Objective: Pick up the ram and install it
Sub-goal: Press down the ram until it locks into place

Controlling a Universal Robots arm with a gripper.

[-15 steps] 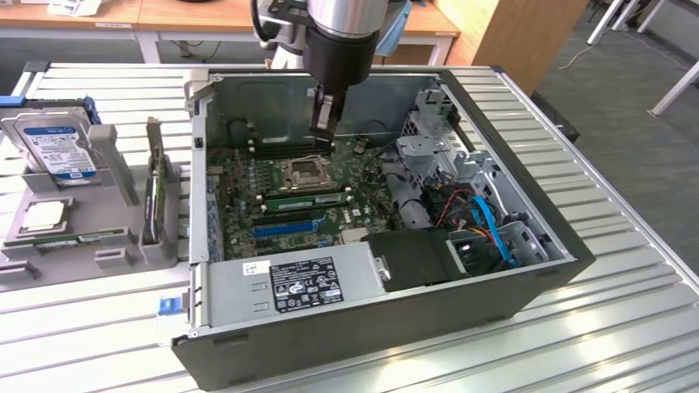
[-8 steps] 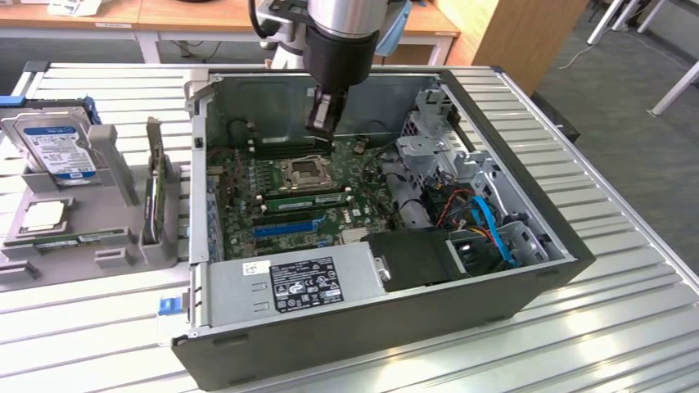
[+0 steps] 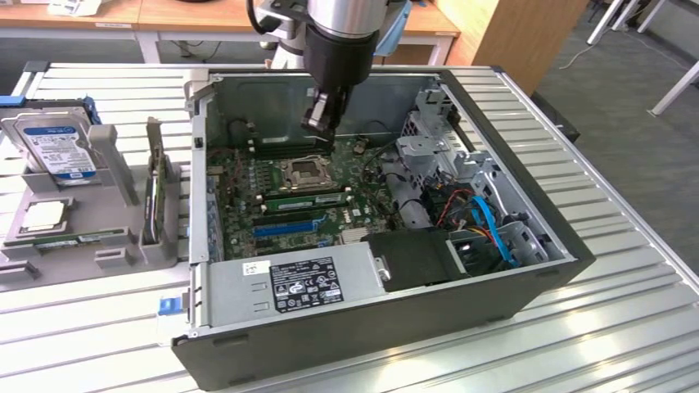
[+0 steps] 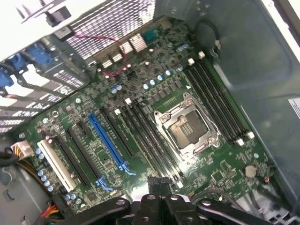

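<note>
Hovering my claw [image 3: 317,123] shut and empty inside the open computer case [image 3: 525,278], above the motherboard [image 4: 140,117] at frame centre. A ram stick [image 3: 309,198] sits seated in its slot beside the processor socket [image 3: 304,173], latched upright there.

One open computer case [image 3: 525,278] sits on the tabletop [image 3: 611,344], holding one motherboard [image 4: 140,108] with one empty processor socket [image 4: 187,129] and one blue slot [image 4: 108,140]. One hard drive [image 3: 55,147] stands outside in one grey holder [image 3: 110,237].
</note>
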